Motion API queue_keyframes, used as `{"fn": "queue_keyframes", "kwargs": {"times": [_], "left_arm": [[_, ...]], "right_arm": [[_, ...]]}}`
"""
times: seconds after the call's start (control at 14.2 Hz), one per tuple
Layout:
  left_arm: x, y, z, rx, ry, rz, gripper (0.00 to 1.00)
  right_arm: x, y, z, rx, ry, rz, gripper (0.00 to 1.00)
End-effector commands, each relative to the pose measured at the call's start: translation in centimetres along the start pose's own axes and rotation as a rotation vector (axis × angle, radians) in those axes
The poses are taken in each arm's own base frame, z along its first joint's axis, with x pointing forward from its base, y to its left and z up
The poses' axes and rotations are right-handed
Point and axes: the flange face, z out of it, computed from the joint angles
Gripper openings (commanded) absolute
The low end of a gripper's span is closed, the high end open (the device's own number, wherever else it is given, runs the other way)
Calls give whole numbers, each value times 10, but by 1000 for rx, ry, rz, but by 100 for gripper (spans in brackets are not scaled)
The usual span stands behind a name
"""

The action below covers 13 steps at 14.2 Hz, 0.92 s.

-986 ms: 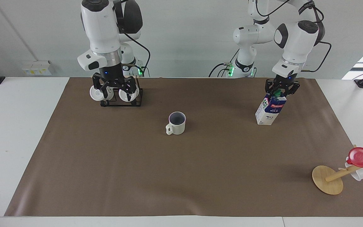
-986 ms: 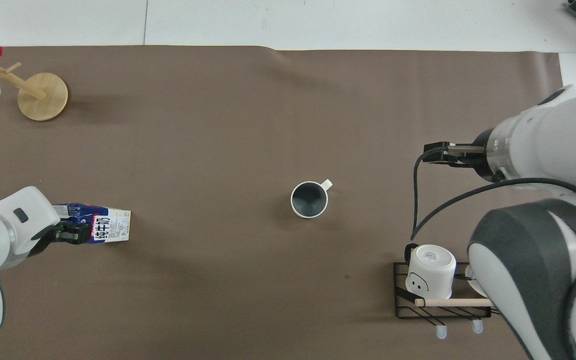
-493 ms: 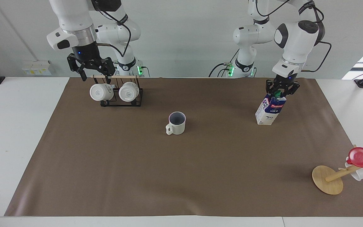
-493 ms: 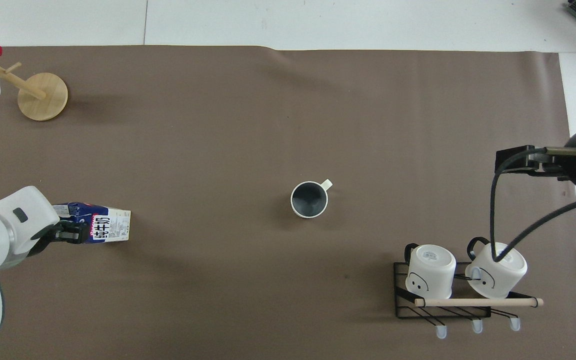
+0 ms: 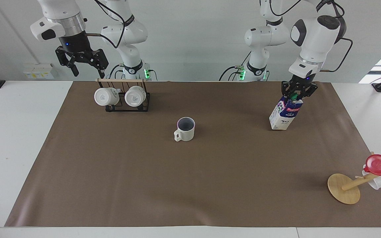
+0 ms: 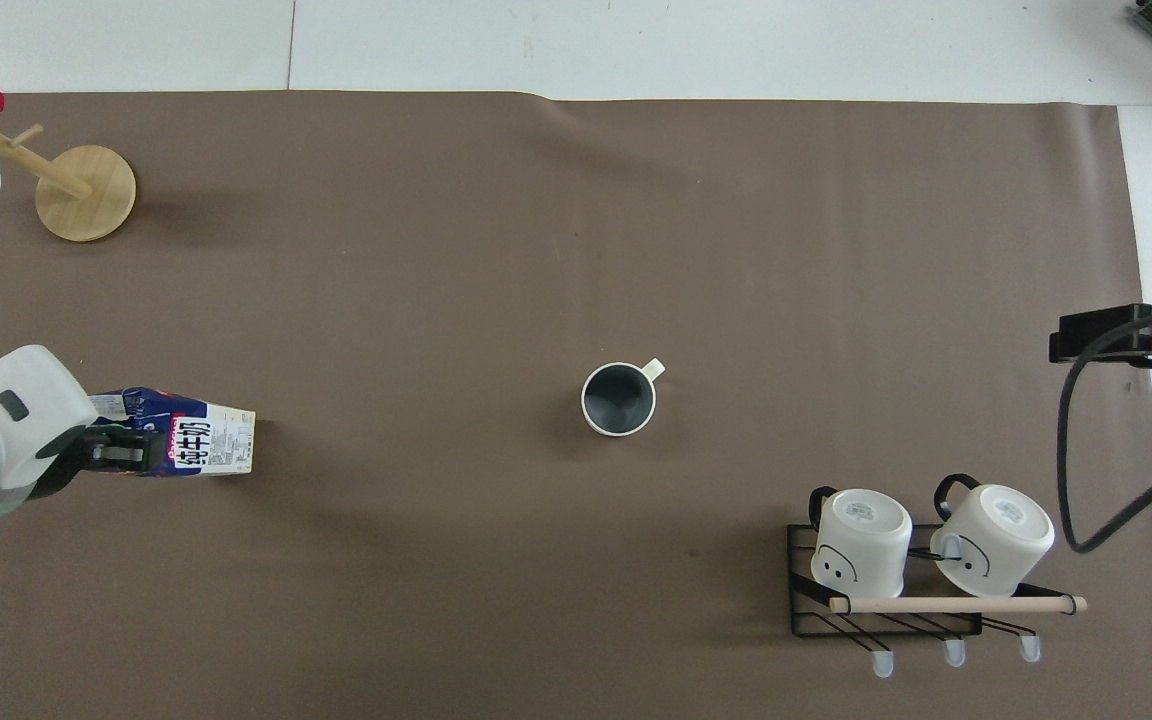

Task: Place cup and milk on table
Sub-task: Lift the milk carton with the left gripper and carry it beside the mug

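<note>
The left gripper (image 5: 297, 94) clenches the milk (image 5: 285, 113) by its top, tilted, apparently just clear of the table (image 5: 210, 185) near the left arm's edge. The cup (image 5: 185, 129) stands mid-sheet (upright) — the right gripper (image 5: 81, 61), fingers spread, hangs high over the sheet's right side.

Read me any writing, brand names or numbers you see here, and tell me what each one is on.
"纯牛奶", large black characters on the white side panel of the milk, seen in the overhead view.
Red brand band on the milk, white lettering: too blurred to read.
Fine print beside the characters: too small to read.
</note>
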Motion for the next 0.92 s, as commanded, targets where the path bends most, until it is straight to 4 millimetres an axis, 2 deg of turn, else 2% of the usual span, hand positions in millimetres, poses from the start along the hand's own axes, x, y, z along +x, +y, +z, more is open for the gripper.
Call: {"fn": "queue_keyframes", "kwargs": {"times": [0.0, 0.14, 0.21, 0.49, 0.63, 0.77, 0.85], "left_arm": [[14, 30, -9, -6, -21, -27, 52], [16, 48, -17, -10, -21, -56, 51], [20, 54, -21, -12, -29, -69, 51], [41, 86, -32, -28, -38, -115, 51], [55, 108, -41, -40, -30, -125, 51], [66, 133, -50, -51, -32, -143, 51], [69, 146, -52, -56, -36, -141, 51]], "right_arm": [[-1, 8, 3, 24, -30, -67, 100], [-4, 20, 7, 28, -48, -51, 100], [-5, 23, 13, 29, -61, -48, 100], [-5, 36, 17, 26, -71, -22, 100], [-7, 37, 13, 24, -85, -19, 100], [-4, 35, -1, 7, -56, -27, 100], [-4, 34, -2, 9, -54, -28, 100]]}}
